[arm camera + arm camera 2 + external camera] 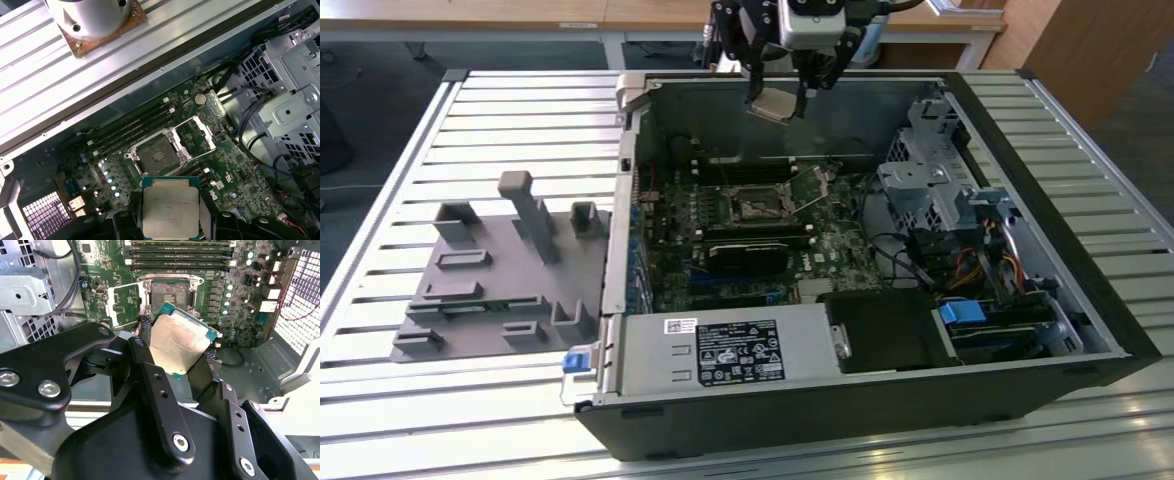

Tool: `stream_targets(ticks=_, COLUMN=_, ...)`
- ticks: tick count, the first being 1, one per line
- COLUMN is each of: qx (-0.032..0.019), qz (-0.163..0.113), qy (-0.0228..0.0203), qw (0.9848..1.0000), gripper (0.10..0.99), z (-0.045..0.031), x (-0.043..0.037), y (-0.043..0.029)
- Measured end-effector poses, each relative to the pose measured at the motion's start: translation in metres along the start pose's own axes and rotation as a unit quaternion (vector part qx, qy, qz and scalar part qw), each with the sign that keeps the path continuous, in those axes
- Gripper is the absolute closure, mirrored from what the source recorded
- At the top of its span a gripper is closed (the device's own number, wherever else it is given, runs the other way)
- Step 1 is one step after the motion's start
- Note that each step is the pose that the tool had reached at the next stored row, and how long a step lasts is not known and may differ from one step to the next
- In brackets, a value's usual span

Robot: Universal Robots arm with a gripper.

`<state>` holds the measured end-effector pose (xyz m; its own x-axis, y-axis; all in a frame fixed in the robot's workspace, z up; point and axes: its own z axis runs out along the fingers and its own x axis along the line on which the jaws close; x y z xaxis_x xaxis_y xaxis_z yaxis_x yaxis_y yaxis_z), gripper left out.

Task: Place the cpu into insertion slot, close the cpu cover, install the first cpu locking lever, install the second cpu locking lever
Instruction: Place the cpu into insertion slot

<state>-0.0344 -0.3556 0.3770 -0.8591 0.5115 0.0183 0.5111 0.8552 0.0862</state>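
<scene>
Cpu (170,207): flat, light, rigid chip, probably fragile underneath; best held by opposite edges. Pinched edgewise between gripper (778,99) fingers, aloft above insertion slot (159,155) in open case; cpu cover (206,132) swung open.

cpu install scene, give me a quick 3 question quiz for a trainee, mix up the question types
1. True or false: the cpu already sits in the slot.
2. Pick one. The cover is: A) closed over the slot, B) swung open, off the slot, C) held in the jaws.
3. Fill in: the jaws are shut on the ____.

Key: 1 false, it hangs above the board; 2 B; 3 cpu.
</scene>
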Motion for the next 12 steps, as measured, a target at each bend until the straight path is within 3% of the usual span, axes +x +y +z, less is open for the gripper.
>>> stream_targets(ticks=12, qx=-0.0003, qz=0.018, qy=-0.0015, qw=0.9998, gripper=0.545, z=0.0001, x=0.0, y=0.0)
